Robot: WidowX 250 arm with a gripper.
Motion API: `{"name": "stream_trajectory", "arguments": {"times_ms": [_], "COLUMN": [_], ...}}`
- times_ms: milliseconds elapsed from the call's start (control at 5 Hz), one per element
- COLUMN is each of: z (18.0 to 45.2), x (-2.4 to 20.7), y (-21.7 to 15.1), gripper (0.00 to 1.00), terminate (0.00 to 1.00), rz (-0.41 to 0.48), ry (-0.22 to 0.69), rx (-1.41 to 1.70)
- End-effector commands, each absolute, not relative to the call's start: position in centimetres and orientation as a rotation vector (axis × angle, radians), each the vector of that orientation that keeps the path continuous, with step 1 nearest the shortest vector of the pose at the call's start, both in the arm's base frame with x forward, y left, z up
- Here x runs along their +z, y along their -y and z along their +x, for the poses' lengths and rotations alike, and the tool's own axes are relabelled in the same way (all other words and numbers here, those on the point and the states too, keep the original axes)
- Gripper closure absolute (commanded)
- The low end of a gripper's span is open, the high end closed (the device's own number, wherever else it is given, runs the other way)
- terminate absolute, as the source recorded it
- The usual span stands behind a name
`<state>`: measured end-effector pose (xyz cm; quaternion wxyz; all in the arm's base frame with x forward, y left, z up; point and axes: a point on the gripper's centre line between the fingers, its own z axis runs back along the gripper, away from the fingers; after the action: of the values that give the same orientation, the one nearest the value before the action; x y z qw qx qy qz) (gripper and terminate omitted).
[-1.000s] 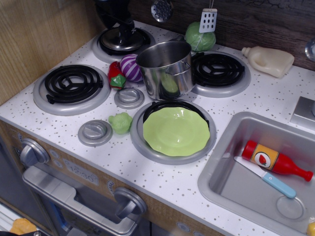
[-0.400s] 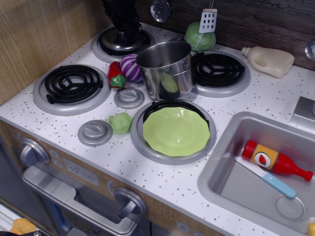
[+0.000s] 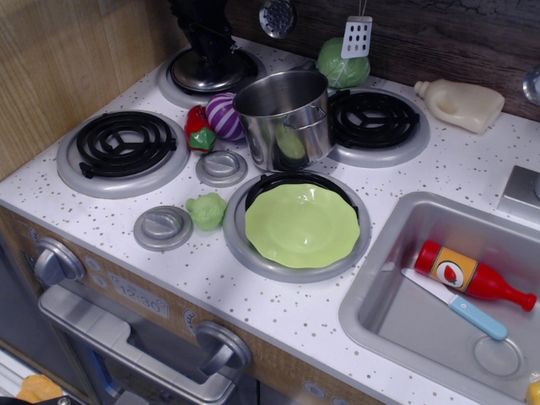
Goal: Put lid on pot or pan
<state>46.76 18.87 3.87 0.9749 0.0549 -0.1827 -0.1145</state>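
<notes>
Gripper (image 3: 208, 52) now down on lid (image 3: 201, 71), about same height as second ago; finger state hidden, can't tell. Lid flat on back-left burner (image 3: 173, 91), unmoved. Pot (image 3: 285, 118) open, upright mid-surface, behind green plate (image 3: 302, 225).

Claw (image 3: 209, 44) fingertips and lid (image 3: 201, 72) knob too dark to tell.

Looked like a toy play kitchen: speckled white countertop (image 3: 472, 169) with four black coil burners (image 3: 125, 143), flat grey stove knobs (image 3: 163, 228), an oven door handle (image 3: 126, 354) below, and a moulded grey sink (image 3: 396, 312) holding a plastic ketchup bottle (image 3: 471, 275). Showed plastic cabbage (image 3: 342, 63) beside a wood-look backsplash (image 3: 439, 34).
</notes>
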Motion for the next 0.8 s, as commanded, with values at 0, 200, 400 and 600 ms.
{"name": "stream_trajectory", "arguments": {"times_ms": [0, 200, 400, 600], "z": [46.2, 45.1, 42.7, 39.9], "x": [9.6, 12.1, 13.7, 14.3], "y": [-18.7, -17.6, -15.2, -12.8], "gripper": [1.0, 1.0, 1.0, 1.0], "terminate": [0.0, 0.0, 0.0, 0.0], "rz": [0.181, 0.22, 0.223, 0.202], "ry": [0.37, 0.338, 0.317, 0.298], "rx": [-0.199, -0.166, -0.093, 0.02]}}
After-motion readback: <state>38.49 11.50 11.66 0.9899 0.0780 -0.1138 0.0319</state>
